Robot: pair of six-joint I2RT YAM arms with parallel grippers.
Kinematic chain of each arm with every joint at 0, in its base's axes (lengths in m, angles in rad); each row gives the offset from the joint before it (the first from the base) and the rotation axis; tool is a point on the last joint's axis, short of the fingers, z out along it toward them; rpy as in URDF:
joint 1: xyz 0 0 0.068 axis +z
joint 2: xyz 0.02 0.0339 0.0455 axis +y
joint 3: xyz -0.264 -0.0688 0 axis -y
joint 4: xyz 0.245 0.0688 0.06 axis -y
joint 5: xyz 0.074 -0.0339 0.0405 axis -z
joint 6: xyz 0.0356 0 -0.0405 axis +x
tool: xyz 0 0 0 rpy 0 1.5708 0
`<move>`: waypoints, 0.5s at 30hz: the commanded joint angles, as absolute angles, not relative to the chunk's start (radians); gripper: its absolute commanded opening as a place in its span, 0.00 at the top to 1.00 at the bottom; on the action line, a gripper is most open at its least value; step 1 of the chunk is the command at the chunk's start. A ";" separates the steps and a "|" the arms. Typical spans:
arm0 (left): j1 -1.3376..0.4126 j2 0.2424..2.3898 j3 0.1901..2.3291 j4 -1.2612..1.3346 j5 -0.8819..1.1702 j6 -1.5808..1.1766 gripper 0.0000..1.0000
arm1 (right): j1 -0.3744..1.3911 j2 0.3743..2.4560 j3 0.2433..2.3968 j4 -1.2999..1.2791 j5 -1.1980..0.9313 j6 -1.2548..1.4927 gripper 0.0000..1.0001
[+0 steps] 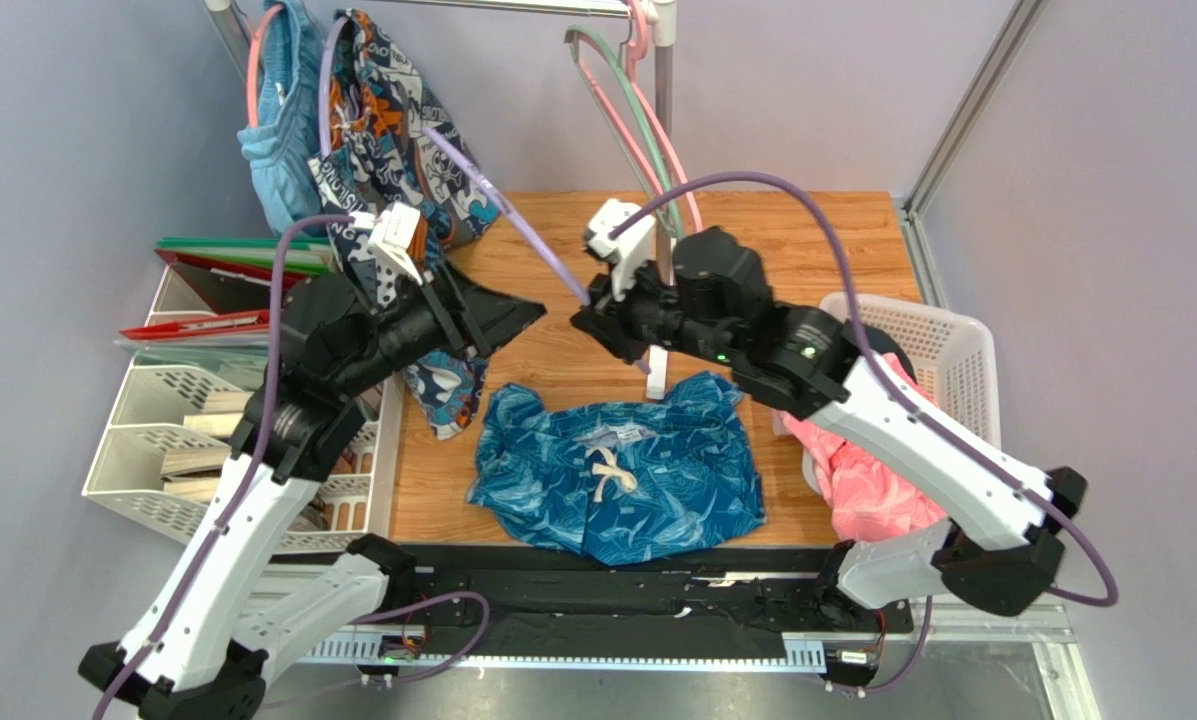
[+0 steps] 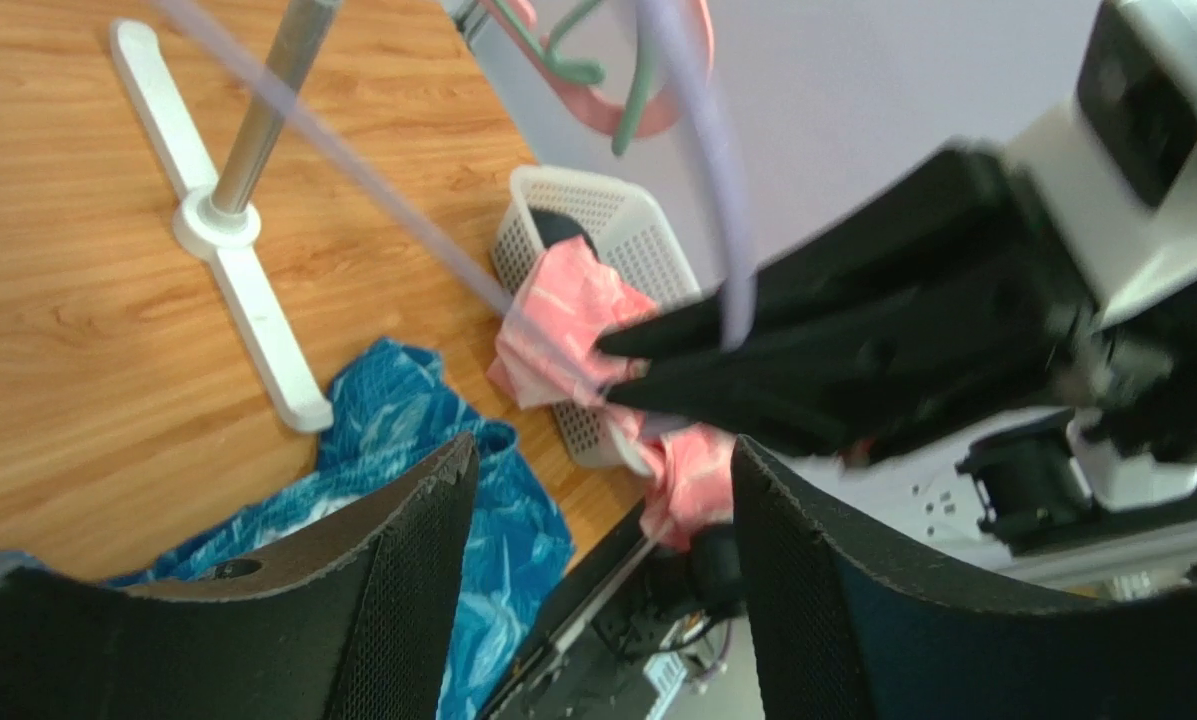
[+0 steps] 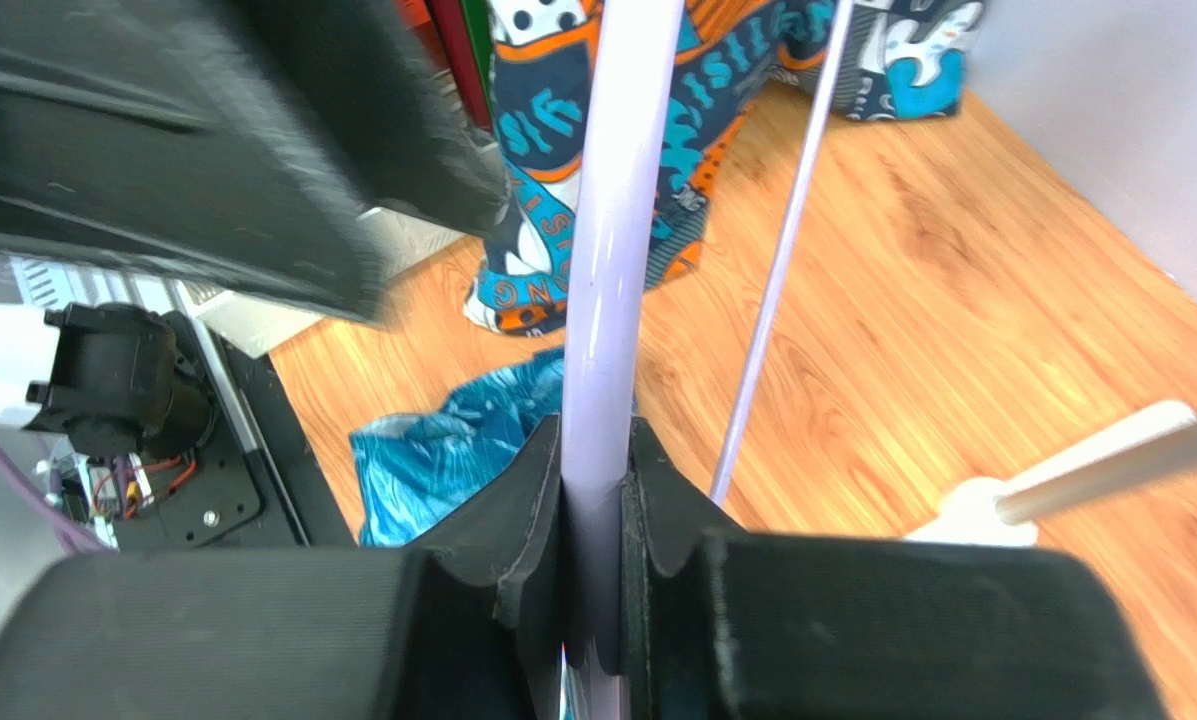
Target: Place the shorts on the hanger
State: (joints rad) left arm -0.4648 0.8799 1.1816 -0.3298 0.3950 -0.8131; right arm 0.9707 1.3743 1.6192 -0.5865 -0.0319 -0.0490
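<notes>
Teal-blue fabric shorts with pale leafy streaks, a white drawstring and a small white label lie spread flat at the middle of the near edge of the wooden worktop. Above them, the right gripper is clamped on a bar of the thin lavender plastic hanger. The left gripper has its jaws apart, holding nothing, near the hanger.

shorts on table, front-ctr; hanger above, behind; basket to R
</notes>
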 commanded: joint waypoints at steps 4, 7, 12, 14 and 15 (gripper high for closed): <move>-0.466 0.718 1.209 -0.619 0.523 -0.282 0.08 | 0.881 1.148 1.603 -0.678 -0.231 -0.159 1.00; -0.466 0.654 1.255 -0.757 0.616 0.023 0.01 | 0.881 1.077 1.551 -0.817 -0.366 -0.238 1.00; -0.466 0.624 1.354 -0.882 0.542 0.437 0.01 | 0.881 0.962 1.459 -1.064 -0.532 -0.443 1.00; -0.466 0.641 1.384 -0.943 0.563 0.590 0.02 | 0.881 0.945 1.444 -1.133 -0.532 -0.491 1.00; -0.466 0.649 1.394 -0.956 0.566 0.660 0.02 | 0.881 0.942 1.445 -1.155 -0.534 -0.509 1.00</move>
State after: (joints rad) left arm -0.4652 0.6197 1.3350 -0.8249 0.5495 0.2214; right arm 0.8791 0.9577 1.4643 -0.9920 -0.4347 -0.3485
